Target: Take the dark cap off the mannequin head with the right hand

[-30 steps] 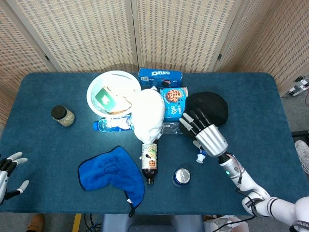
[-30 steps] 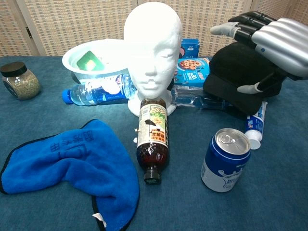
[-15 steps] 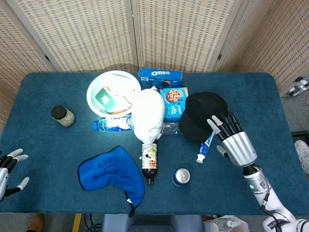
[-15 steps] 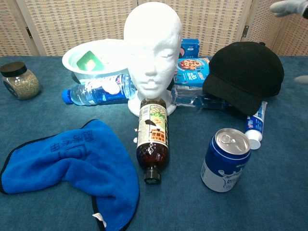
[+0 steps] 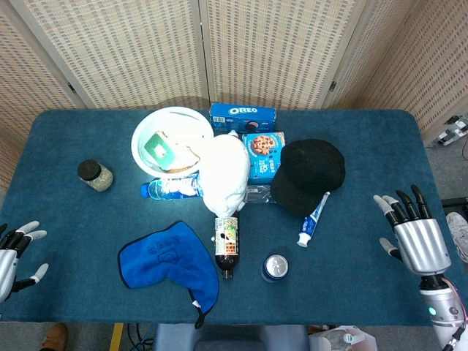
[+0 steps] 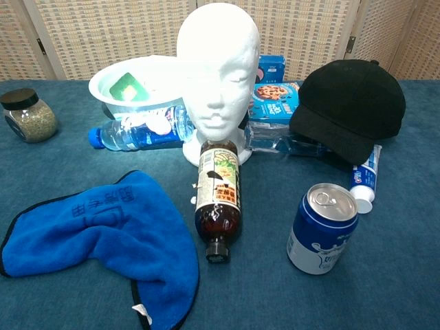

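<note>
dark cap is off the mannequin head already, sitting on the bench just right of the head, partly over the cookie box and touching the toothpaste tube; chest view shows the head bare, cap resting brim-down toward the tube

right hand is at the bench's right edge, fingers spread wide, holding nothing, well apart from the cap. left hand is at the far left edge, fingers apart and empty too, much further from the cap than the right

key relation: cap lies up and to the left of the right hand in the head view, with clear blue bench between them. cap's long axis runs roughly from crown at upper right to brim at lower left, brim pointing toward the brown bottle side

judgement: task looks essentially done, cap removed and set down, right hand clear of it. any re-grasp would be the right hand's job, reaching in leftward over the tube; soda can sits nearer the front, out of that path
</note>
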Robot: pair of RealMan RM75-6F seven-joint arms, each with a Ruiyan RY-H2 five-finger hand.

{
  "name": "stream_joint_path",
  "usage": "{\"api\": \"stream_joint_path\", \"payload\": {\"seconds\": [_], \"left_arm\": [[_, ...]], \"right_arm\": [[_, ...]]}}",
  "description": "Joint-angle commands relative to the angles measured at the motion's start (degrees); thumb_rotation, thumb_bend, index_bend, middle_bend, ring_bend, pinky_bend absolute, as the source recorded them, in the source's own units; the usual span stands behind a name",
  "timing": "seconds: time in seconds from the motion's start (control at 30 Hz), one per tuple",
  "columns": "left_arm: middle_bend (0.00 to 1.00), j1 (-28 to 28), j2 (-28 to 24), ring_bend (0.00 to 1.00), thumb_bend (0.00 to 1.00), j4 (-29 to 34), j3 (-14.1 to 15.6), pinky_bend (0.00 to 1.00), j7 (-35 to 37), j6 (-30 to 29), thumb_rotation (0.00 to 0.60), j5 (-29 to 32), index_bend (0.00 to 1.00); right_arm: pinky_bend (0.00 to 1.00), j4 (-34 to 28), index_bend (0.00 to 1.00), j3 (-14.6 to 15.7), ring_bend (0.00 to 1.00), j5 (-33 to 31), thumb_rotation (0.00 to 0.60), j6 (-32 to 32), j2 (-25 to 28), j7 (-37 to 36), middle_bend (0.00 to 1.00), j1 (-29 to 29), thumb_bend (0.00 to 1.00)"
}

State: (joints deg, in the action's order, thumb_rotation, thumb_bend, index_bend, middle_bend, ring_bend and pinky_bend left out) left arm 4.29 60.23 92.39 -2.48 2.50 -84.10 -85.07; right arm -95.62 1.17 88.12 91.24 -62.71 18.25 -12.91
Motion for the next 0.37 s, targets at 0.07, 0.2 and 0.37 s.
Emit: {"api": "stream_joint_path", "payload": {"seconds": [0.07, 0.2, 0.37], "left_arm": [[0.17, 0.06, 0.38, 0.16, 0.23, -0.22, -0.07, 0.00, -0.08, -0.30, 0.600, -0.21, 0.28], [0.17, 0.11, 0.57, 0.16, 0.23, -0.42, 0.01, 0.00, -0.34, -0.34, 0.600, -0.32, 0.28], [0.17, 0.23, 0.73, 0.16, 0.23, -0.41, -0.05, 0.00, -0.41, -0.39, 0.600, -0.34, 0.28]], "right_arm": [[0.00, 0.62, 0.23, 0.39, 0.15, -1.09, 0.600, 0.49, 0.46, -2.72, 0.28, 2.23, 0.00], [0.00, 1.17, 0.24, 0.36, 0.15, -1.94, 0.600, 0.55, 0.81, -4.43, 0.28, 3.93, 0.00], [0.00, 1.34, 0.24, 0.07, 0.15, -2.62, 0.600, 0.25, 1.22, -5.79, 0.29, 5.27, 0.00]]}}
